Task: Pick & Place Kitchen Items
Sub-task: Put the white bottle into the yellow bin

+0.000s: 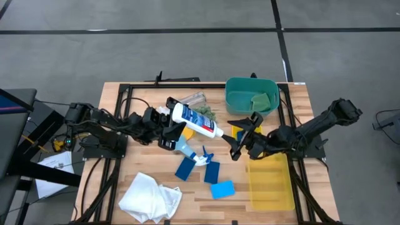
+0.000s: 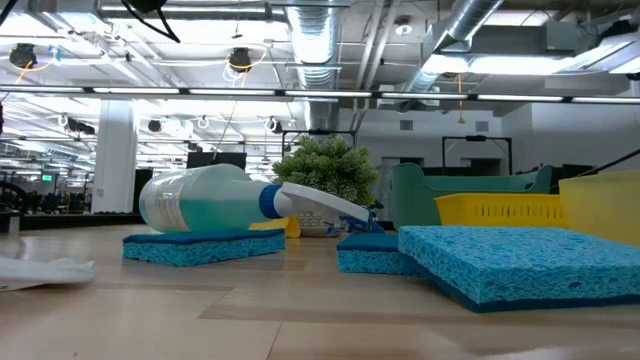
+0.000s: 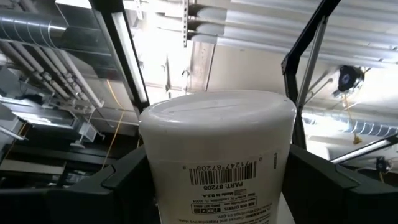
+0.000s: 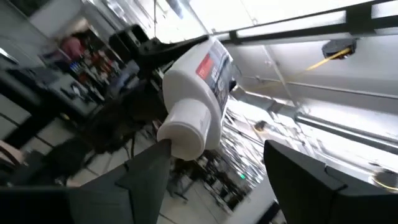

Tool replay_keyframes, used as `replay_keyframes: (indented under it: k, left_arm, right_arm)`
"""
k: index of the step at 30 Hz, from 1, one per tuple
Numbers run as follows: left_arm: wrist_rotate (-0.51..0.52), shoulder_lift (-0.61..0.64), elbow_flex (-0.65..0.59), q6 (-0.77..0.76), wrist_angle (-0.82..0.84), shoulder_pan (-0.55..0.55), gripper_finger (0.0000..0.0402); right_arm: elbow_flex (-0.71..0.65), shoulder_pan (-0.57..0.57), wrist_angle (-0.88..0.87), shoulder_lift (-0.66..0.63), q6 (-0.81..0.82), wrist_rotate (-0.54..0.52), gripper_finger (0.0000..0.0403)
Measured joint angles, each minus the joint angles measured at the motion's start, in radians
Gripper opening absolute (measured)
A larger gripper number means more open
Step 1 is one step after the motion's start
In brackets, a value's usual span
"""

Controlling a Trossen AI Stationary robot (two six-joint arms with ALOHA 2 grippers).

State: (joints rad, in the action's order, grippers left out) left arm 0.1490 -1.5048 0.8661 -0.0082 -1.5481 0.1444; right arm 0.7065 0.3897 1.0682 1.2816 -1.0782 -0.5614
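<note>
My left gripper (image 1: 169, 134) is shut on a white labelled bottle (image 1: 195, 121) held above the table's middle. The bottle's narrow neck (image 4: 186, 130) points toward the table's right, at my right gripper (image 1: 236, 136). That gripper is open, its fingers standing around the neck's end. Below the bottle, the clear spray bottle (image 2: 200, 205) with its blue trigger (image 1: 200, 156) lies on its side on the table among three blue sponges (image 1: 185, 167). A white cloth (image 1: 150, 195) lies crumpled at the near left. A clear cup (image 1: 194, 99) lies on its side toward the far edge. My left gripper pinches the white bottle's body (image 3: 217, 155) between its two fingers (image 3: 118, 183), one on each opposite side. The bottle's flat base (image 3: 217, 109) sticks out past the fingers. The bottle is lifted clear of the table. Whether my right gripper touches the neck, I cannot tell.
A teal bin (image 1: 240, 87) holding a green sponge (image 1: 262, 99) stands at the far right. A yellow bin (image 1: 270, 187) stands at the near right. A spiky green plant ball (image 1: 204, 113) sits by the cup. A small yellow basket stands under my right gripper.
</note>
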Motion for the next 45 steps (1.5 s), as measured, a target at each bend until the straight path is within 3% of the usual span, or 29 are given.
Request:
replay_keyframes:
  k: [5,14,25,45]
  left_arm:
    - [0.0,0.003,0.0,0.0,-0.014,0.001,0.0279]
    - [0.0,0.002,0.002,-0.001,-0.022,0.001,0.028]
    - [0.008,0.008,-0.003,0.01,-0.012,-0.001,0.028]
    - [-0.026,0.002,0.042,-0.019,-0.013,0.0,0.028]
  right_arm:
    - [0.033,-0.035,-0.026,0.039,0.04,0.062,0.0249]
    - [0.091,-0.037,0.014,0.135,-0.013,0.063,0.0249]
    - [0.096,-0.036,0.035,0.132,-0.007,0.031,0.0249]
    - [0.093,-0.071,0.066,0.133,0.04,0.098,0.0249]
